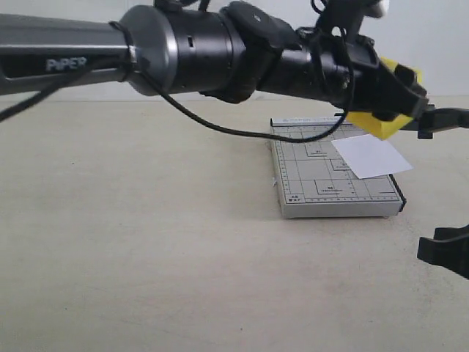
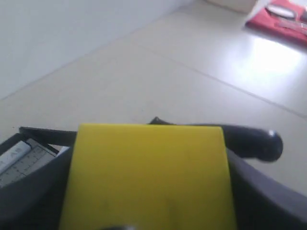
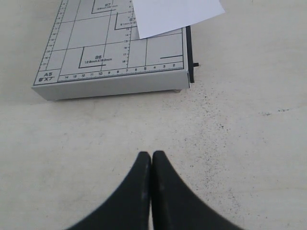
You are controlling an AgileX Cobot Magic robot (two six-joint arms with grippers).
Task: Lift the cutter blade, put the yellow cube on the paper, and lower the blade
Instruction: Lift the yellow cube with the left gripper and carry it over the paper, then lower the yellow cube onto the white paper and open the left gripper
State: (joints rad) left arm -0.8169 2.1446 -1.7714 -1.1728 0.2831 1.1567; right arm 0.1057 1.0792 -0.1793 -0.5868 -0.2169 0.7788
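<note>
My left gripper reaches across to the right and is shut on the yellow cube, holding it in the air well above the level of the white paper. The cube fills the left wrist view between the dark fingers. The paper lies on the right half of the grey gridded cutter base, overhanging its right edge. The cutter blade is raised off the base, its black handle end jutting right behind the cube. My right gripper is shut and empty, low over the table in front of the base.
The left arm's black cable droops over the base's far left corner. A red object lies far off on the table. My right gripper sits at the right edge of the exterior view. The tabletop is pale beige.
</note>
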